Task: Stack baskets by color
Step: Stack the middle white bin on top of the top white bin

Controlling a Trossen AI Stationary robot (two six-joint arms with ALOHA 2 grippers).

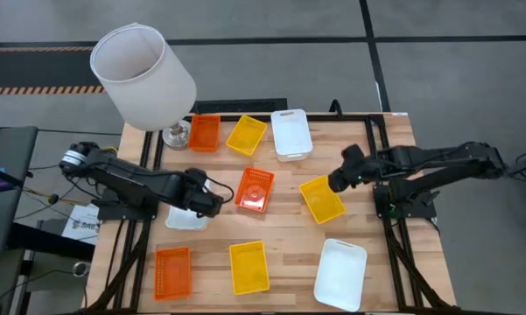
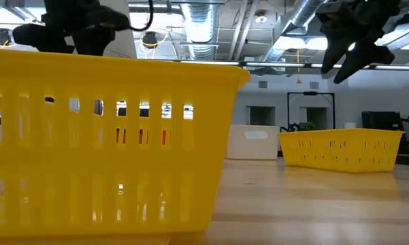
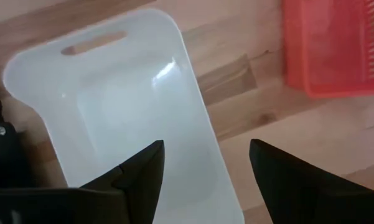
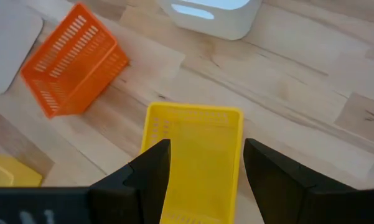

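Note:
Nine baskets lie on the wooden table. In the far row are an orange one (image 1: 204,133), a yellow one (image 1: 247,135) and a white one (image 1: 291,134). In the middle are an orange one (image 1: 255,190), a yellow one (image 1: 321,199) and a white one (image 1: 182,220). Along the near edge are an orange one (image 1: 172,271), a yellow one (image 1: 248,268) and a white one (image 1: 340,274). My left gripper (image 1: 212,206) hangs open above the middle white basket's (image 3: 112,106) right edge. My right gripper (image 1: 335,181) hangs open above the middle yellow basket (image 4: 199,155).
A big white lampshade (image 1: 144,74) on a metal foot stands at the table's far left corner, beside the far orange basket. The black frame rails (image 1: 378,131) run along the table's sides. Bare wood shows between the middle and near rows.

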